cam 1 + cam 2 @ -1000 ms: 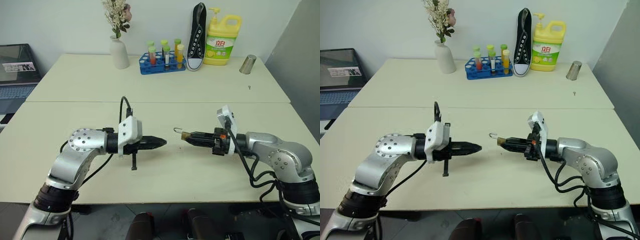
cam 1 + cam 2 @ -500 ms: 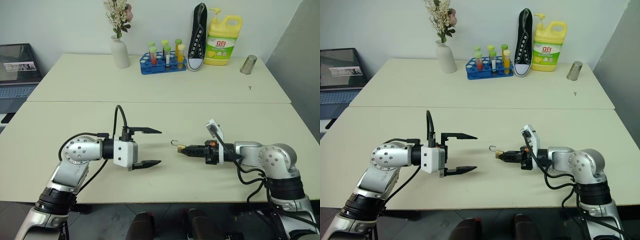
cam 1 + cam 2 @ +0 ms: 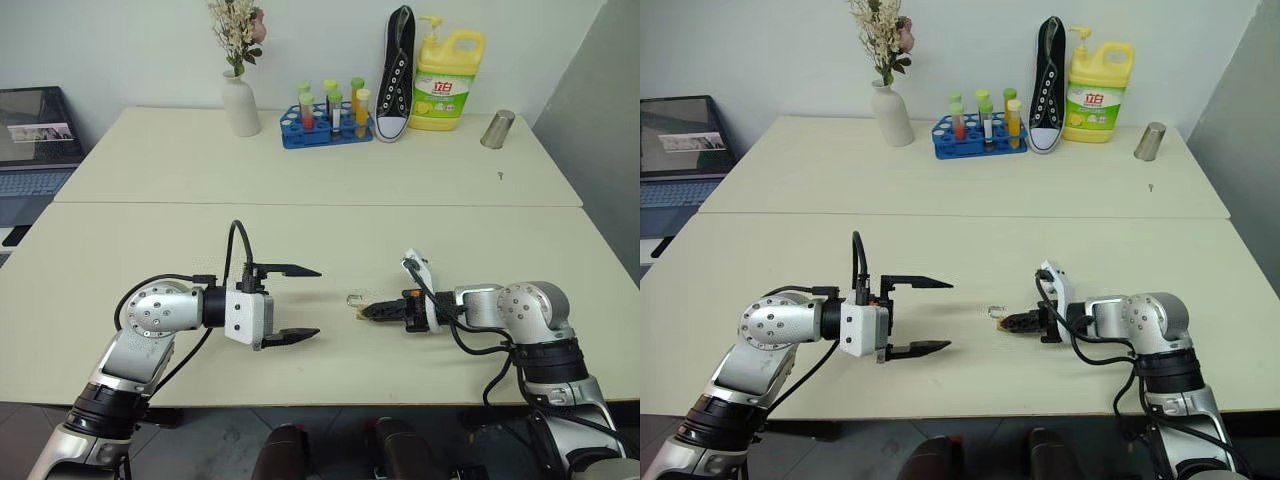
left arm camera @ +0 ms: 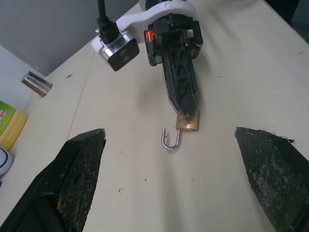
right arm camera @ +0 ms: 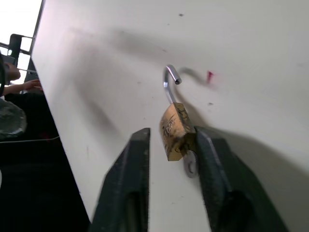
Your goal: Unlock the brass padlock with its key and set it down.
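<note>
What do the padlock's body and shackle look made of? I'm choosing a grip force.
The brass padlock body looks like brass: dull yellow metal with worn dark marks. Its shackle looks like polished steel, thin, silvery and glinting, though plating can't be ruled out.

White vase (image 3: 239, 105); test-tube rack (image 3: 323, 127); black sneaker (image 3: 393, 75); yellow detergent bottle (image 3: 445, 80); laptop (image 3: 38, 140)

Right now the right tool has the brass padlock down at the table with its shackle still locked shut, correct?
Not quite. The brass padlock is down at the table at the right tool, but its shackle is open, a free hook. The left wrist view shows this.
</note>
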